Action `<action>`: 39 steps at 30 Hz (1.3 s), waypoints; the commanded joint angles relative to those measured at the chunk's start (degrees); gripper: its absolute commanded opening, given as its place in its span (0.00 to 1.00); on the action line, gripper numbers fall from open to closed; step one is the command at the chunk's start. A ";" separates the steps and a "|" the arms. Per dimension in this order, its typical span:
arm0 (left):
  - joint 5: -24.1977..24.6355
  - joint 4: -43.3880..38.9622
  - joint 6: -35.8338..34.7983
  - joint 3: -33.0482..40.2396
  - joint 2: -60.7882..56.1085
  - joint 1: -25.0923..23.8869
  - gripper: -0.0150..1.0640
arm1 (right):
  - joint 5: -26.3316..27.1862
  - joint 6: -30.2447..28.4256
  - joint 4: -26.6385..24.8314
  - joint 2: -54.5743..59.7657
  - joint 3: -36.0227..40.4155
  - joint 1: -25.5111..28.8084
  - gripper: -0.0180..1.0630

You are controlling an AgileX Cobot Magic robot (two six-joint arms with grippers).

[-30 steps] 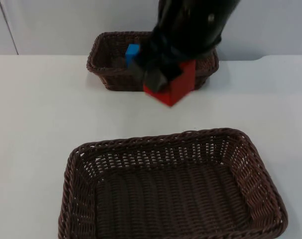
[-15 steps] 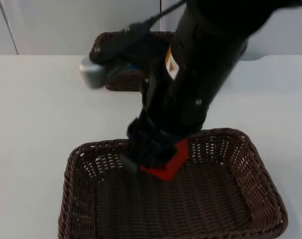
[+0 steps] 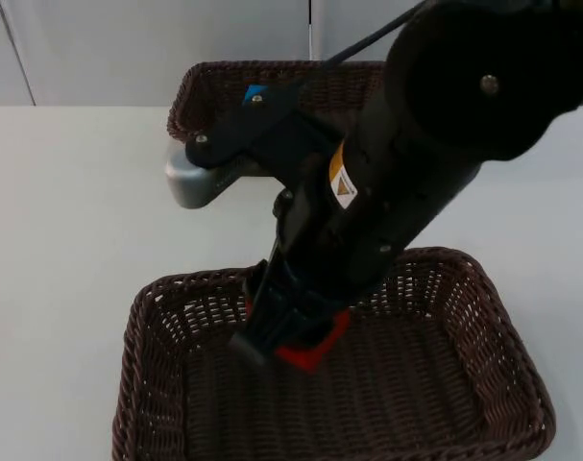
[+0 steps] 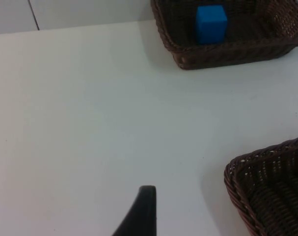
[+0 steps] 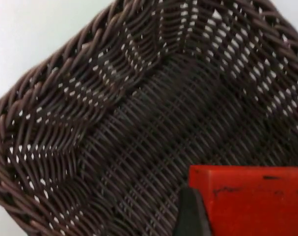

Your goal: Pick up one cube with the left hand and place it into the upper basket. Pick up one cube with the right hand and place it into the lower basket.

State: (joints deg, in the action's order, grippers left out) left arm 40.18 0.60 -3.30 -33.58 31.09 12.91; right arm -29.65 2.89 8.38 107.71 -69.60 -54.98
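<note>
Jaws of the right gripper [image 3: 289, 331] pinch the red cube [image 3: 310, 343] over the lower basket [image 3: 483, 288] by the bench's near edge. A blue cube [image 4: 210, 23] sits in the upper basket [image 4: 227, 51] by the far edge. The left gripper [image 4: 141, 214] waits above bare bench; its jaws stand part open.

White table [image 3: 70, 221]: carries two brown wicker baskets. Upper basket [image 3: 200, 91] at top centre of the top view, by the grey wall. Lower basket [image 3: 464, 384], larger, at bottom centre. The two stand apart.
</note>
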 commanded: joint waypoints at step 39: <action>-0.58 0.00 -0.17 0.17 -0.34 -0.15 0.82 | 12.82 3.57 0.27 10.73 0.03 -0.22 0.04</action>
State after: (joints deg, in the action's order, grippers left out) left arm 40.18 0.60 -3.30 -33.58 31.09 12.91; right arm -17.95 5.99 8.52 118.39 -69.47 -54.98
